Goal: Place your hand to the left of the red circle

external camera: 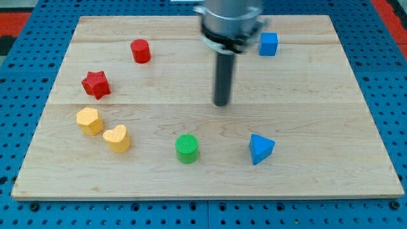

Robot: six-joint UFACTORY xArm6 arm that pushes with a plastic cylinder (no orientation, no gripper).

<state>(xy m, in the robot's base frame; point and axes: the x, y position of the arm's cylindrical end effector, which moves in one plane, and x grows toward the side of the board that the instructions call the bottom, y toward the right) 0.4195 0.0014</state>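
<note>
The red circle (140, 51), a short red cylinder, stands near the view's top left of the wooden board (318, 172). My tip (221, 103) touches the board near its middle, well to the right of the red circle and lower in the view. The rod rises from it to the arm's grey end at the view's top. No block touches the tip.
A red star (96, 84) lies below and left of the red circle. A yellow hexagon (89, 121) and a yellow heart (117, 138) lie at the left. A green circle (187, 149), a blue triangle (261, 149) and a blue cube (268, 44) are also there.
</note>
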